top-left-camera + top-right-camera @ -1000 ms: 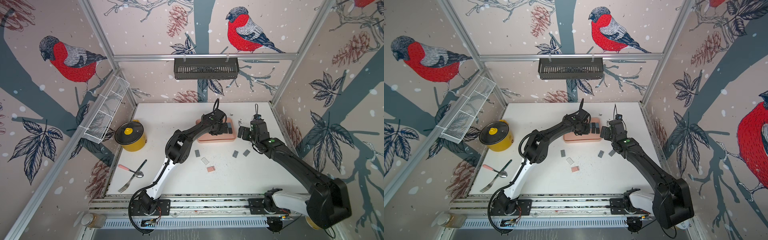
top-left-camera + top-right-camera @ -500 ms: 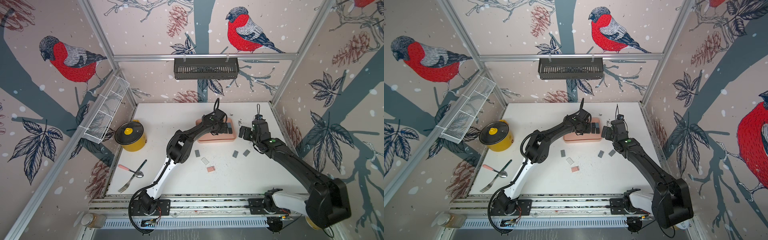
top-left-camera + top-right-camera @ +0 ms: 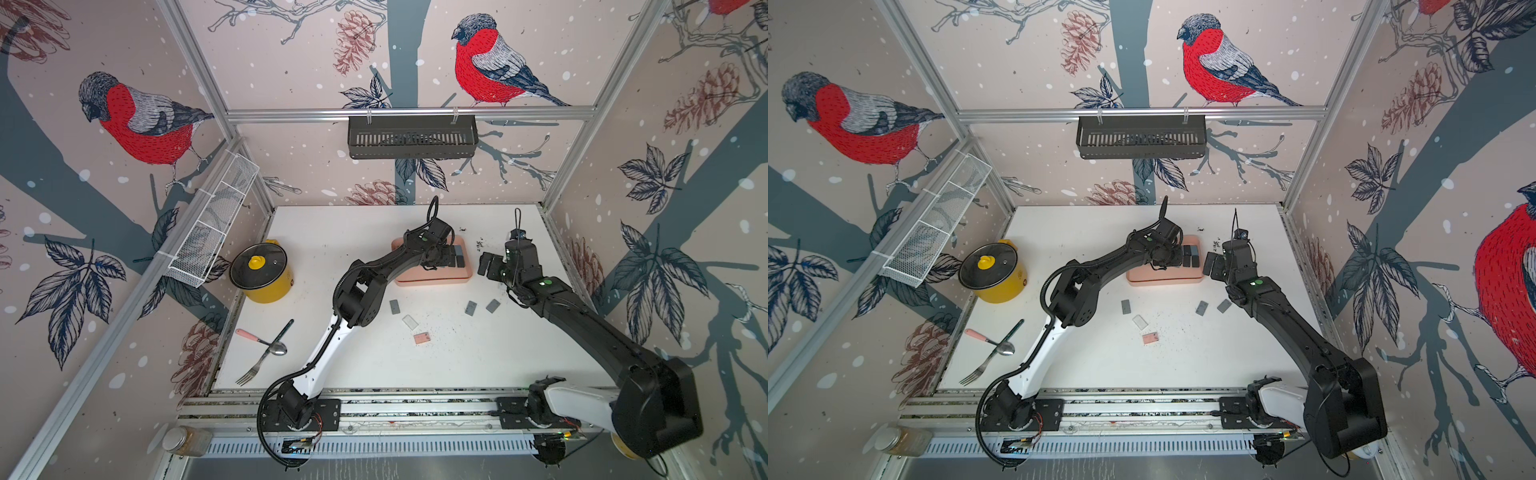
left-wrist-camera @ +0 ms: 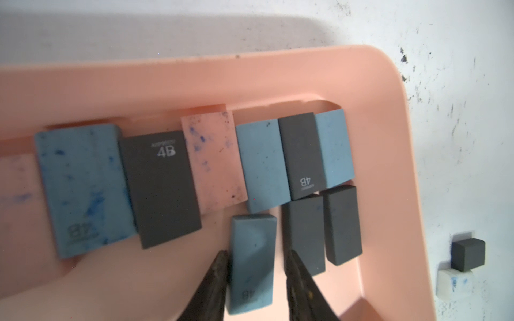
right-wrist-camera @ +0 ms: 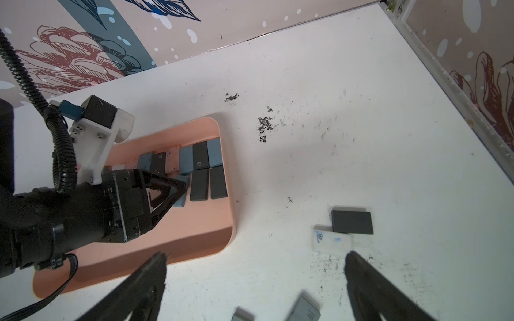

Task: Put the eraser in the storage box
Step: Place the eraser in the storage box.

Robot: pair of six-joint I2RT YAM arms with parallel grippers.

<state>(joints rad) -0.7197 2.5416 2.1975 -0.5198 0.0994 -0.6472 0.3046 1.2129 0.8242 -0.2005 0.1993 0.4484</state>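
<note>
One blue eraser [image 4: 251,261] in storage box [image 4: 389,139], straddled by left hand [image 4: 256,257], seemingly released, right hand [image 5: 256,258] splayed

- Both top views look from high above the front rail, down and toward the back wall. They are far away, so the whole table [image 3: 353,232], both arms and the side walls fit in.
- These two are almost the same, only shifted a little sideways. The black basket [image 3: 1140,137] is in both.
- The left wrist view is very near and looks almost straight down into the storage box [image 4: 306,77], past the left gripper [image 4: 254,264].
- The right wrist view is farther and slanted. It looks past the right gripper [image 5: 257,257] across the table to the back wall.
- Both wrist views share one box corner and the erasers [image 4: 161,189] in it.
</note>
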